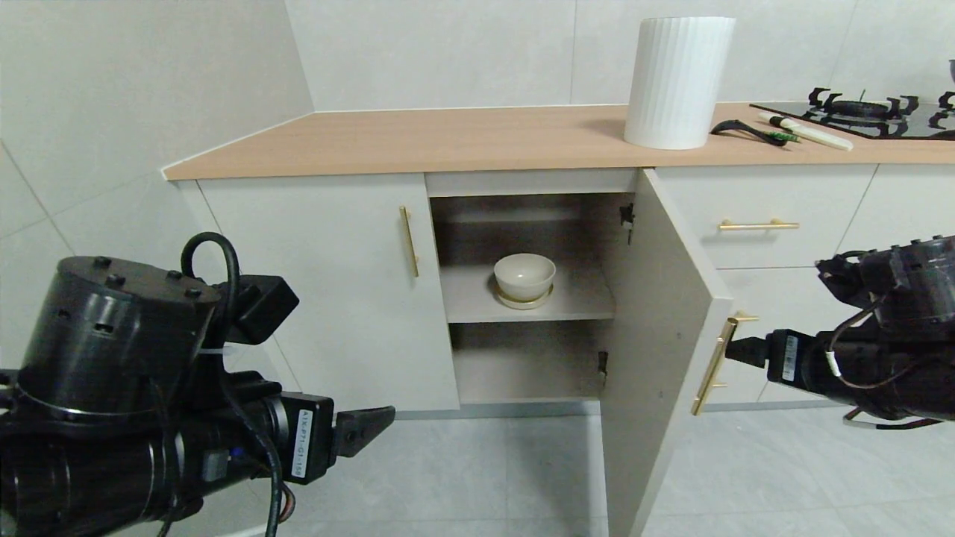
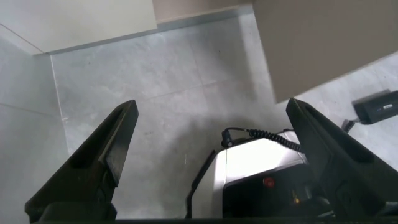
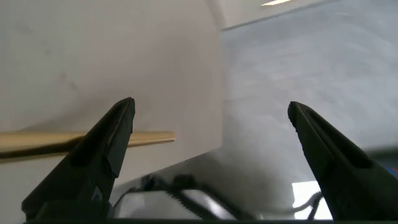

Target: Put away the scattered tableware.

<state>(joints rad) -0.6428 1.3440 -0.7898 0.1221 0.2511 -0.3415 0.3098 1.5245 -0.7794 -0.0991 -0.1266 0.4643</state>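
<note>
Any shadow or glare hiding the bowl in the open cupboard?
Head view: no, the cream round bowl sits lit on the shelf; shade darkens just the open white cupboard's top recess. Right wrist view: a light glints off the grey floor tile.

We see a wooden bench [image 1: 448,138] running across the upper part of the head view; at upper right a ribbed white canister [image 1: 677,80] stands on it; just right of that lie a black utensil [image 1: 746,131] and a pale-handled utensil [image 1: 809,134], by a black hob [image 1: 873,123] set in the top; at centre, a cupboard shelf [image 1: 586,298] carries a saucer [image 1: 522,303] with a bowl [image 1: 524,274] on it; grey floor [image 1: 485,462] spreads below.
</note>
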